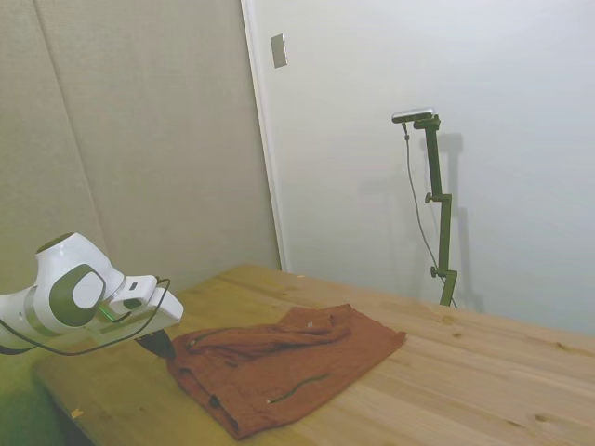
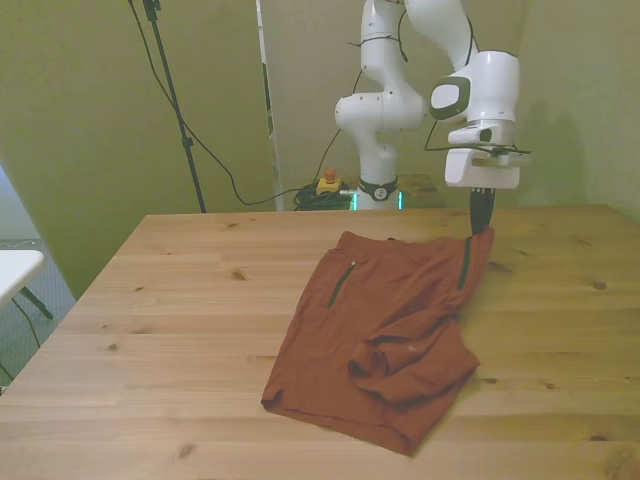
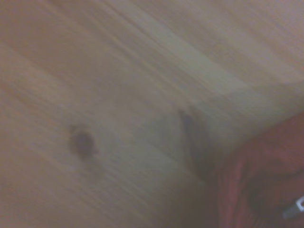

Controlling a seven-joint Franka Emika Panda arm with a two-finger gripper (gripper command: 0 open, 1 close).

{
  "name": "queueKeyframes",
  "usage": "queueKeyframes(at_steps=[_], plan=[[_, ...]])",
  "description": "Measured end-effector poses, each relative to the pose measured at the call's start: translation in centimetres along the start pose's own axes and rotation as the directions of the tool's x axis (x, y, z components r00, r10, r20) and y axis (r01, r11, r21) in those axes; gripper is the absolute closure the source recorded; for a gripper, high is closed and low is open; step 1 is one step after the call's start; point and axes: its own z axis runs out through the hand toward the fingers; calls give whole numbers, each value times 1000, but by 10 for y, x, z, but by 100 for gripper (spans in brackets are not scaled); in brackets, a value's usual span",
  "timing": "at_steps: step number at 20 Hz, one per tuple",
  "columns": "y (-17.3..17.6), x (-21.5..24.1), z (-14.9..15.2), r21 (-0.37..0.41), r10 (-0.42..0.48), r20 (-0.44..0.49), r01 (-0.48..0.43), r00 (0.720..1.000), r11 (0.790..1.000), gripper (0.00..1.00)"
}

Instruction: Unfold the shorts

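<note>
A pair of rust-brown shorts (image 2: 385, 325) lies near the middle of a wooden table (image 2: 150, 330), most of the cloth flat, with one part doubled over on itself nearest the front camera, where a thick fold bunches on the front view's right. That heaped fold is judged to be what the task has yet to open out. Farther back on the shorts, two dark slit pocket lines (image 2: 343, 281) run across the flattened cloth, a sign that this portion is already laid out. At the far corner of the shorts, on the front view's right, the white arm's gripper (image 2: 481, 212) points down at a slant, its dark fingers closed on the corner of the fabric, which rises slightly toward them. Holding that corner likely lets the arm draw the garment taut or drag it away from the fold. The side view shows the gripper (image 1: 158, 345) low at the shorts' edge; the blurred wrist view shows only bare wood beside a patch of red cloth (image 3: 266, 175).
</note>
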Motion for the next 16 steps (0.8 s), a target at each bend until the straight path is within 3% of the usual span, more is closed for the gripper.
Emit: queueKeyframes(at_steps=[5,7,9,13,16], plan=[[11,7,-4,8,30,32,-31,999,999,0],[26,17,-8,4,101,48,-102,994,995,0],[57,42,-19,-9,212,49,-212,976,977,0],[167,132,-53,26,438,53,-440,897,898,0],[246,185,-46,44,594,82,-599,800,800,0]])
